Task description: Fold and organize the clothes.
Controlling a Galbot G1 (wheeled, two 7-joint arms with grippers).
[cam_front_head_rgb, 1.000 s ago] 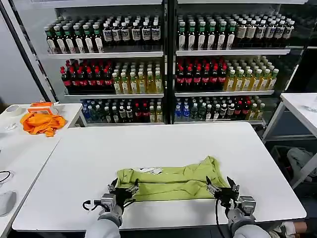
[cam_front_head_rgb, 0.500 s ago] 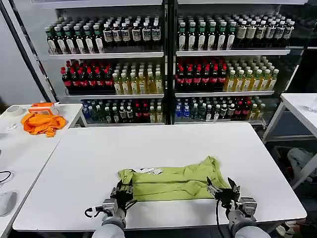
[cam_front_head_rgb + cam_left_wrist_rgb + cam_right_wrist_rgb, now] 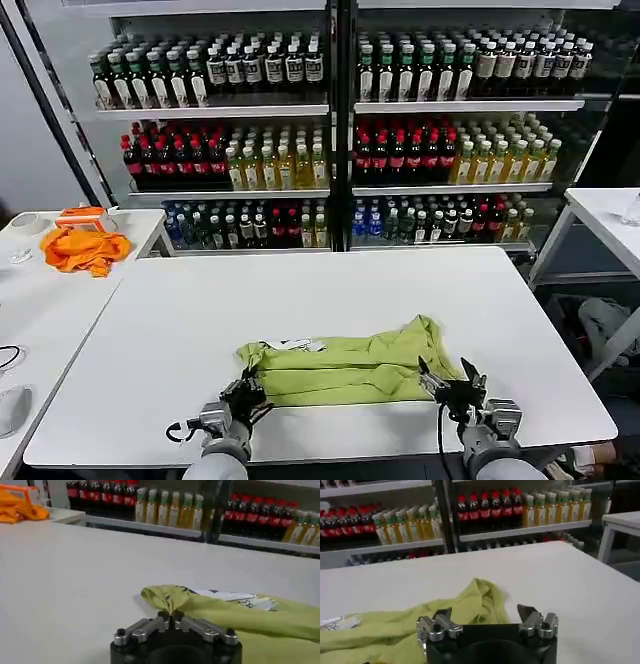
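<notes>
Left gripper (image 3: 248,390): sits lower in the frame than a second ago, fingers now pinched together on the T-shirt (image 3: 345,365) corner rather than spread.
T-shirt far-left corner: bunched into a small knot.
Right gripper (image 3: 448,384): barely moved.

T-shirt (image 3: 345,365): soft matt cloth, creased, with a white printed patch. Bench (image 3: 330,300): smooth white surface, faint sheen. Left hand (image 3: 171,616): dull grey metal links with dark screws on a black matt body, cloth pinched between its fingers. Right hand (image 3: 485,616): same grey metal and black body, fingers spread. Orange cloth (image 3: 85,248): matt, crumpled. Bottles (image 3: 400,150): glossy.
</notes>
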